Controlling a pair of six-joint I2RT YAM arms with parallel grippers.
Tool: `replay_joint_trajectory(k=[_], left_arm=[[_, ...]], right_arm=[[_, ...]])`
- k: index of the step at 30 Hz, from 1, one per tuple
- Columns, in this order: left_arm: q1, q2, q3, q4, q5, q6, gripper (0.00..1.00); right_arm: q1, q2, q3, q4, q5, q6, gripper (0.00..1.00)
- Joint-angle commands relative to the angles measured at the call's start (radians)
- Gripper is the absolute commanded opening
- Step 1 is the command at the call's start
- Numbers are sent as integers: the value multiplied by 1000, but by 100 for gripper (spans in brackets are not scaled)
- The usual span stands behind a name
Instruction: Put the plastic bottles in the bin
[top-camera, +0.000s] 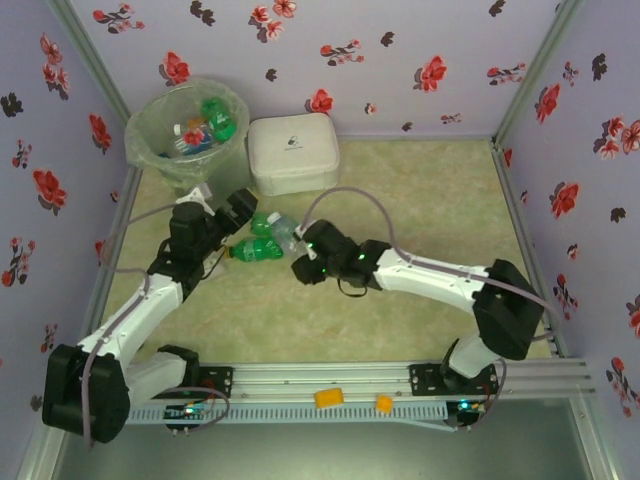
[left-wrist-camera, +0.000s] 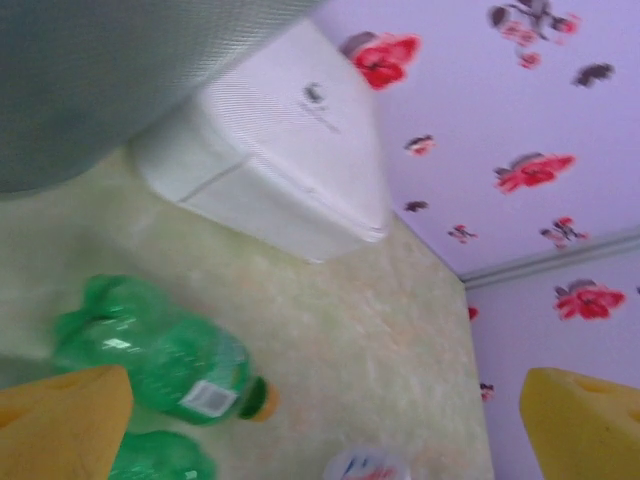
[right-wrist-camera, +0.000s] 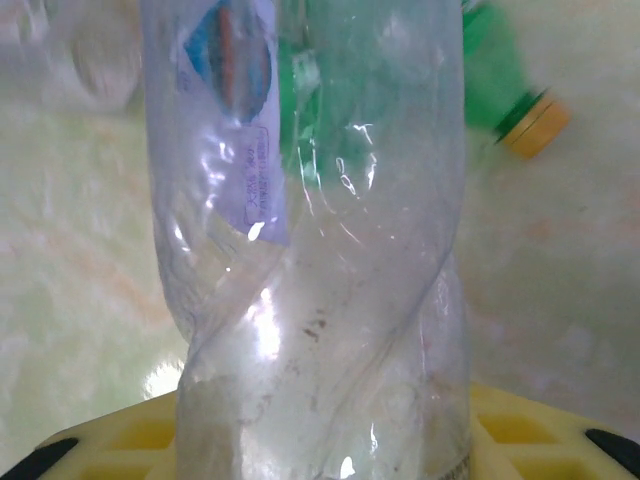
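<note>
Now my right jaws are clamped on a clear blue-labelled bottle (right-wrist-camera: 320, 250), which runs straight out from between them; a yellow-capped green bottle (right-wrist-camera: 500, 70) lies just beyond it on the bench. My left jaws stand wide apart, an orange-capped green bottle (left-wrist-camera: 160, 350) beside the left-hand finger, the bin (left-wrist-camera: 90, 80) farther ahead

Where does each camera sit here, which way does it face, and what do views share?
Top view: above and behind the arms, looking down on the table, bin and both arms.
Left wrist: looks out from the open left gripper, yellow fingers at both lower corners, at a green bottle and the white box.
Right wrist: looks at a clear bottle clamped in the right gripper.
Shared: top view and left wrist both show the white box.
</note>
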Motion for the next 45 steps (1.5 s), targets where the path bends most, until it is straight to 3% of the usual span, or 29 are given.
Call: replay_joint_trajectory(k=[1, 6, 18, 24, 28, 30, 36, 40, 45], left_arm=[[-73, 36, 64, 108, -7, 85, 100], [-148, 109, 99, 236, 55, 108, 99], [-239, 251, 164, 336, 152, 73, 84], [-253, 293, 187, 358, 189, 56, 70], [-254, 293, 187, 363, 189, 61, 48], [-253, 291, 189, 366, 186, 65, 36], [-225, 283, 248, 301, 175, 114, 34], [-152, 275, 335, 192, 173, 173, 33], [-37, 280, 531, -27, 173, 306, 30]], right_arm=[[-53, -49, -27, 94, -80, 65, 48], [-103, -114, -54, 206, -134, 108, 48], [-133, -174, -85, 289, -172, 131, 48], [-133, -168, -85, 309, -173, 133, 48], [-134, -170, -88, 303, -172, 131, 49], [-134, -172, -88, 300, -172, 132, 54], [-134, -200, -106, 300, -154, 137, 79], [-134, -240, -133, 298, -115, 132, 99], [-142, -280, -152, 271, -66, 114, 100]])
